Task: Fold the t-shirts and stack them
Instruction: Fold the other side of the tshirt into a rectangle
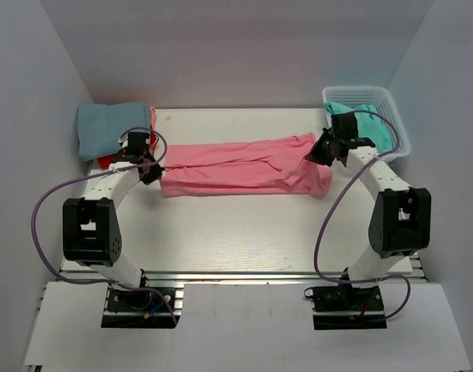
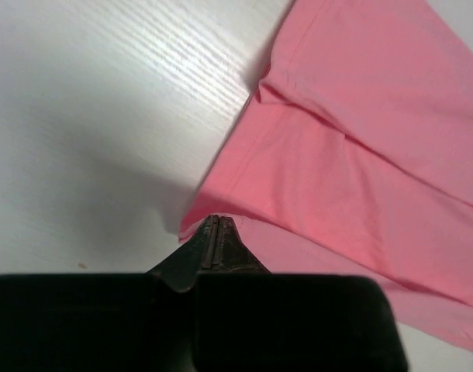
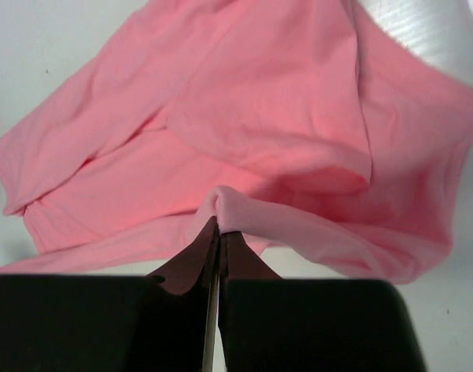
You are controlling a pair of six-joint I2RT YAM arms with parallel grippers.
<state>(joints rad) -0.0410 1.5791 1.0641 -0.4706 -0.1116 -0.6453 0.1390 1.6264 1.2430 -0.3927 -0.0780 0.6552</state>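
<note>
Folding is part done: left jaws and right jaws pinch ends of the soft salmon pink cotton t-shirt [image 1: 236, 167]; dusty blue cotton t-shirt [image 1: 105, 128] maybe stacked.

red t-shirt [image 1: 107, 162]: mostly hidden under the blue t-shirt [image 1: 111, 127]
turquoise t-shirt [image 1: 374, 124]: partly behind the right gripper [image 1: 315, 155]
pink t-shirt [image 2: 360, 170]: cut off by both wrist views' edges
left gripper [image 2: 213, 225]: seemingly pinching cloth, contact hidden

Matt pink cloth t-shirt [image 1: 244, 164], white wood-grain table [image 1: 221, 225]
</note>
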